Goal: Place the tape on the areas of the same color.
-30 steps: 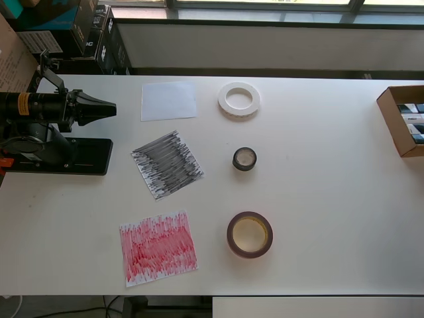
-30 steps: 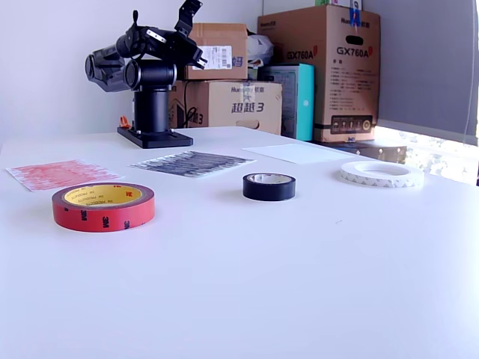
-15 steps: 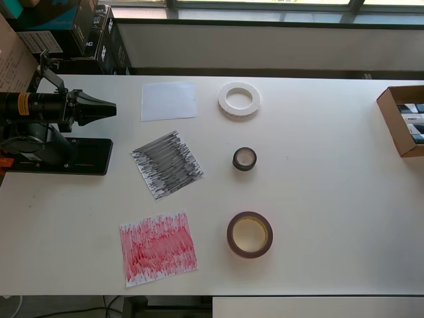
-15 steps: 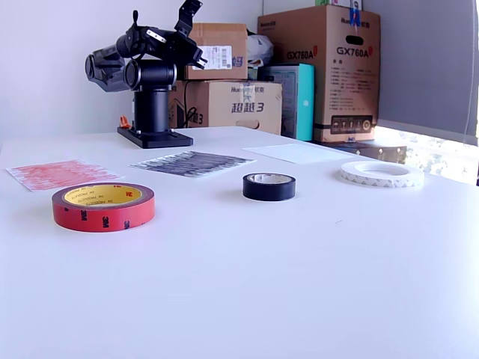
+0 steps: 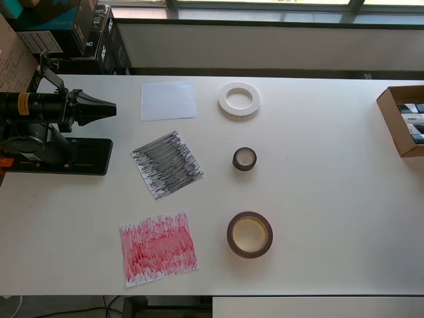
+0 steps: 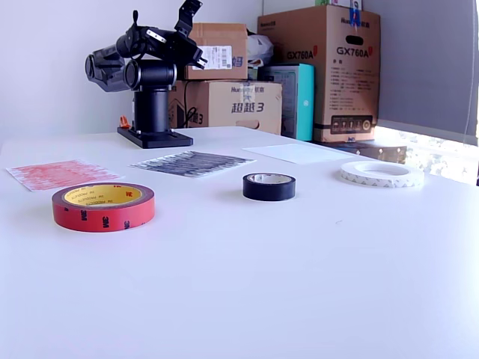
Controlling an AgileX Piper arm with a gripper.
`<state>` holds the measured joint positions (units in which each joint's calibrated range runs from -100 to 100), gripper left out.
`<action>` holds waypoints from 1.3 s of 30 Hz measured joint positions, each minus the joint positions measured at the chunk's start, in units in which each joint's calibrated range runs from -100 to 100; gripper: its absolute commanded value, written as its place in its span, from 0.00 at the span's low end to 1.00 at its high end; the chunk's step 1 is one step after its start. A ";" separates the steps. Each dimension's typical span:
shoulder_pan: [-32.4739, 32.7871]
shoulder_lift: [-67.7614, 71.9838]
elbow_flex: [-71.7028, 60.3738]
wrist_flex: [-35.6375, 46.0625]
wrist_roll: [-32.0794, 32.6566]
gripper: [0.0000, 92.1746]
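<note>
Your gripper (image 5: 109,108) sits folded back over the arm's base, its tips drawn together to a point and holding nothing. All three rolls lie flat on the worktop (image 5: 331,199), well apart from it and off their sheets. The white ring (image 5: 238,99) lies beyond the white sheet (image 5: 169,101), the black roll (image 5: 244,158) beyond the black sheet (image 5: 167,163), and the red-brown roll (image 5: 250,234), farthest, beyond the red sheet (image 5: 158,248). Each pairing seems deliberate. No placement is made yet.

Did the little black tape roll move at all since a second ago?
No. The black roll sits at the same spot beside the black scribbled sheet in the overhead view, unmoved.
</note>
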<state>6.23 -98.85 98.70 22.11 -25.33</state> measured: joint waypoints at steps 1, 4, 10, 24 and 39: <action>0.00 0.00 0.00 0.00 0.00 0.00; 0.00 0.00 0.00 0.00 0.00 0.00; 0.00 0.00 0.00 0.00 0.00 0.00; 0.85 1.25 -3.45 -0.06 0.00 0.00; 1.09 8.43 -16.12 -0.06 0.81 0.00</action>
<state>7.31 -90.42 82.59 22.05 -24.52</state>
